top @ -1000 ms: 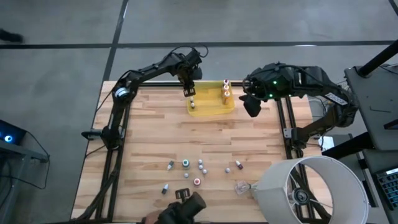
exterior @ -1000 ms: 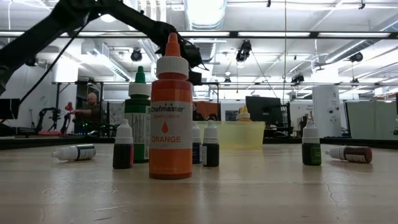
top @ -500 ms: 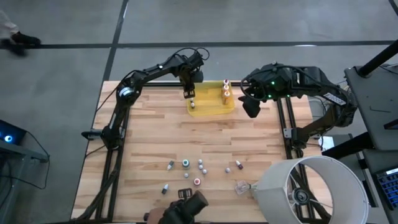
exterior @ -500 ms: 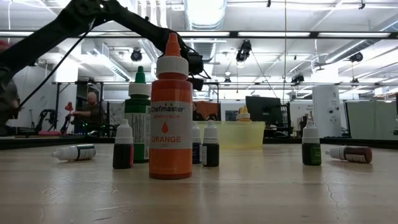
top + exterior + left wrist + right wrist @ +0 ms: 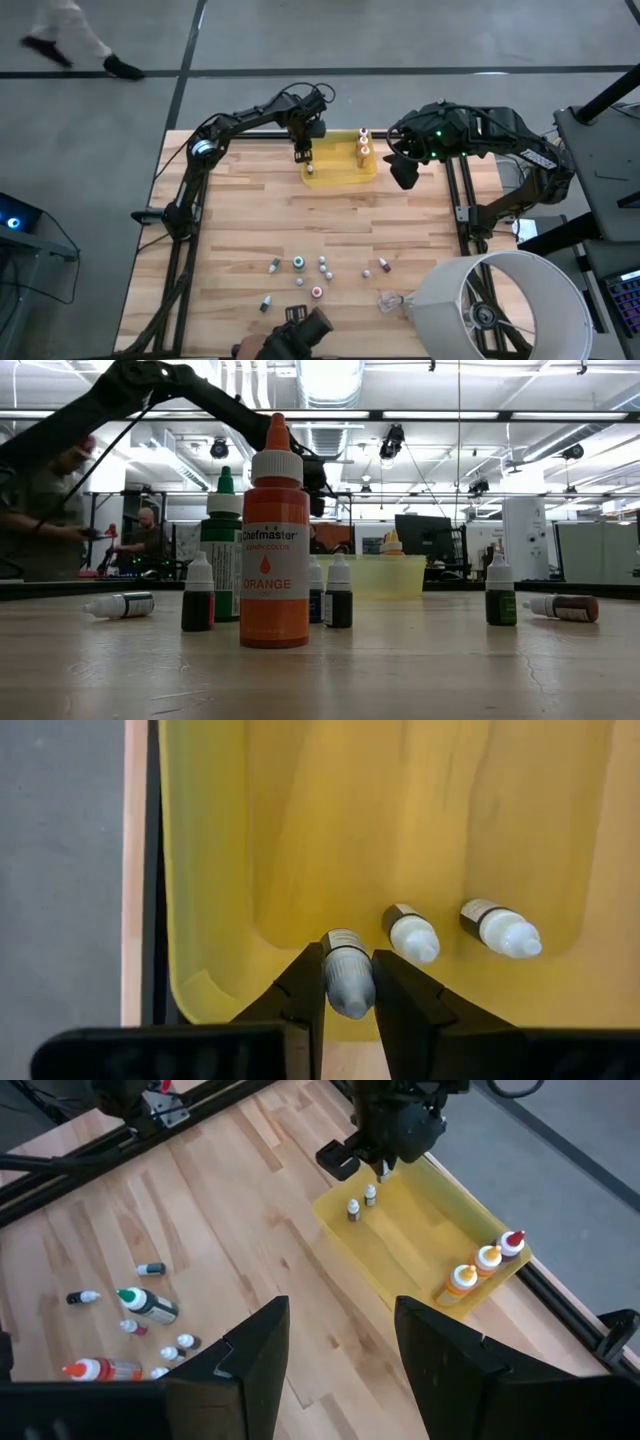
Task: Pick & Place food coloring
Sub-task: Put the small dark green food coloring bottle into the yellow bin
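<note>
My left gripper [image 5: 302, 152] hangs over the left end of the translucent yellow tray [image 5: 345, 178], shut on a tiny grey-capped food coloring bottle [image 5: 347, 982]. Two white-capped bottles [image 5: 412, 935] stand upright beside it on the tray floor. Three orange- and red-capped bottles [image 5: 486, 1260] stand at the tray's right end. Several more bottles [image 5: 298, 263] stand or lie near the table's near edge, and show large in the low view [image 5: 274, 550]. My right gripper [image 5: 340, 1370] is open and empty, in the air just right of the tray [image 5: 405, 170]. My left gripper pinches the small bottle between its two fingers [image 5: 305, 995], one on each side of the cap and neck [image 5: 345, 970]. The fingers come from above, pointing down. The bottle is upright, cap up; whether its base touches the tray floor I cannot tell.
A clear crumpled plastic scrap [image 5: 388, 299] lies near the near right corner beside a large white lampshade [image 5: 500, 305]. A dark camera unit [image 5: 300, 330] sits at the near edge. A person walks on the floor beyond the table [image 5: 70, 40].
My left gripper has gone down a little toward the yellow tray, still shut on the small bottle. A person has come walking past behind the table.
</note>
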Robot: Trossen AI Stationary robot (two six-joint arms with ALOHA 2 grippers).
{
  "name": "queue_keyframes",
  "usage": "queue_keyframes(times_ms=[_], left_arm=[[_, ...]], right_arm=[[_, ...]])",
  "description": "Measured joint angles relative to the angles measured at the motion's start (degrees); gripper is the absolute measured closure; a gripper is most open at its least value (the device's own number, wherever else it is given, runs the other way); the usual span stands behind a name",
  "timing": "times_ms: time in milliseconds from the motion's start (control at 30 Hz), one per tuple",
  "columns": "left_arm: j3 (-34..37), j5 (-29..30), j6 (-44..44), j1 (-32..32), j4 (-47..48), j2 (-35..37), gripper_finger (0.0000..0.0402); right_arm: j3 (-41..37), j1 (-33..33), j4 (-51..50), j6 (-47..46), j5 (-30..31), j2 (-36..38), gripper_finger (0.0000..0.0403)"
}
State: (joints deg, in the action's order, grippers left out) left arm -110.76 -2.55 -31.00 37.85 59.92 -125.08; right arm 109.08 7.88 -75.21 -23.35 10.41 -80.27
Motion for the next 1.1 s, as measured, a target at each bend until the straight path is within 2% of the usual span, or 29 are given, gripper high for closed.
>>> queue_keyframes(times_ms=[333,1100], left_arm=[[1.42,-0.04,0.17,0.0,-3.13,0.0,0.0353],[1.42,-0.47,0.37,-0.02,-3.39,-3.28,0.0353]], right_arm=[[0.0,0.0,0.01,-0.02,-0.12,0.0,0.0229],[0.0,0.0,0.01,-0.22,-0.11,0.0,0.0229]])
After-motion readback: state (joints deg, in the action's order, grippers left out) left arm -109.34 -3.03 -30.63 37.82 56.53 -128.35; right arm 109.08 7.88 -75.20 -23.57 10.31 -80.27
